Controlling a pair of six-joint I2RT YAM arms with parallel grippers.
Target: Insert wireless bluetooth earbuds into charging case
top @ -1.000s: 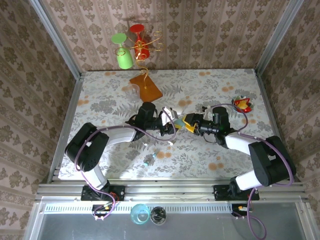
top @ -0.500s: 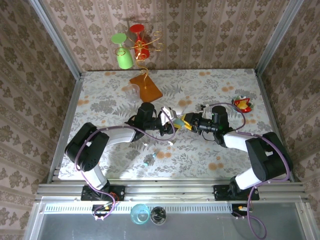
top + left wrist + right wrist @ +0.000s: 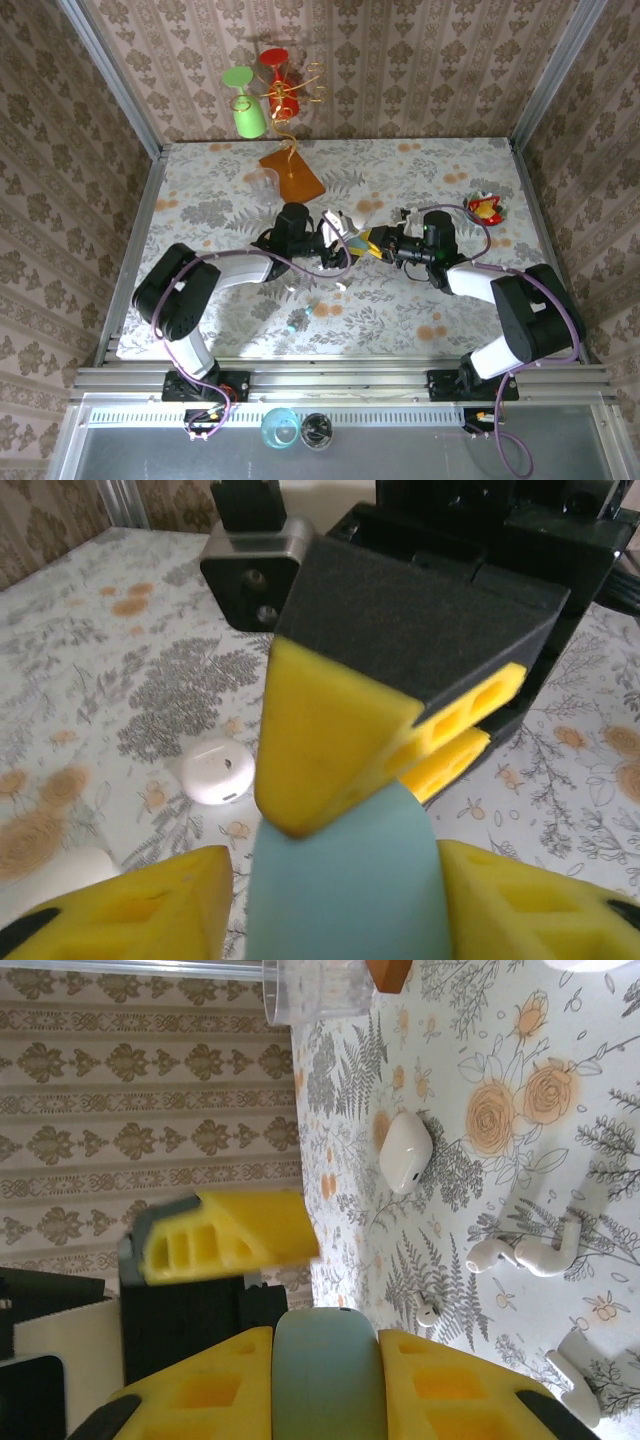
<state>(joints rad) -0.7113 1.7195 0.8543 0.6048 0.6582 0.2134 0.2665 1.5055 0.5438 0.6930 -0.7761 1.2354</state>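
A pale teal charging case point(image 3: 328, 1370) hangs above the middle of the table point(image 3: 420, 300), between the two arms. My right gripper point(image 3: 328, 1360) is shut on it, both yellow fingers pressed to its sides. My left gripper point(image 3: 335, 880) stands open around the same case point(image 3: 345, 880), with table showing between its left finger point(image 3: 140, 905) and the case. In the top view the left gripper point(image 3: 345, 246) and right gripper point(image 3: 371, 243) meet tip to tip. Several white earbuds point(image 3: 497, 1253) lie loose on the table below, one small earbud point(image 3: 428, 1312) nearest the case.
A white pebble-shaped case point(image 3: 405, 1150) lies shut on the table, also seen as the white case point(image 3: 216, 772) beside my left fingers. A clear cup point(image 3: 315, 985) and a flat orange-brown wooden board are behind. A red-and-yellow dish point(image 3: 486, 209) sits far right.
My left gripper's jaws have spread off the teal case while my right gripper's jaws have closed onto it. The right gripper has stayed nearly in place.
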